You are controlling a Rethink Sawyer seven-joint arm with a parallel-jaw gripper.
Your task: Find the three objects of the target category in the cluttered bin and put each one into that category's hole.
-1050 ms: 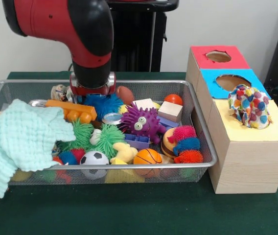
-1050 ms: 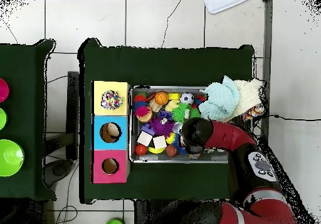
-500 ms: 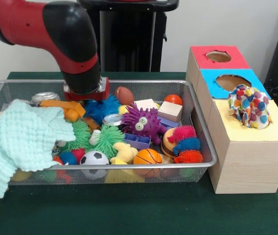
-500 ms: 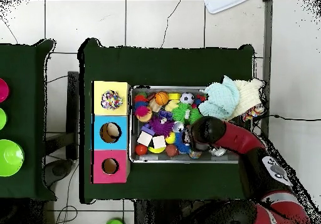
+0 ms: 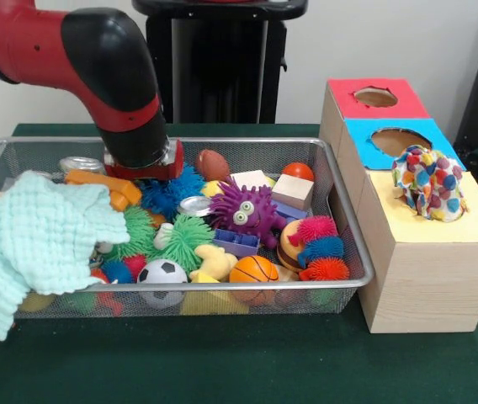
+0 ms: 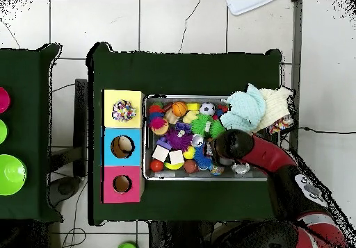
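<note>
- Red and black, my arm (image 5: 96, 59) reaches down into the wire bin (image 5: 353, 244); its end sits low among the toys left of the middle.
- I cannot tell how the gripper (image 5: 142, 172) stands; the wrist hides it.
- An orange block (image 5: 104, 183) and a blue spiky ball (image 5: 174, 189) lie just beside it.
- A patterned cloth ball (image 5: 428, 183) sits in the yellow box's hole (image 6: 124, 110).
- I read no writing anywhere.

The table (image 5: 222, 370) was covered with a dark green cloth. On it stood a wire mesh bin (image 5: 353, 252) at the left and a wooden box (image 5: 428, 282) just beside it, at the right.
</note>
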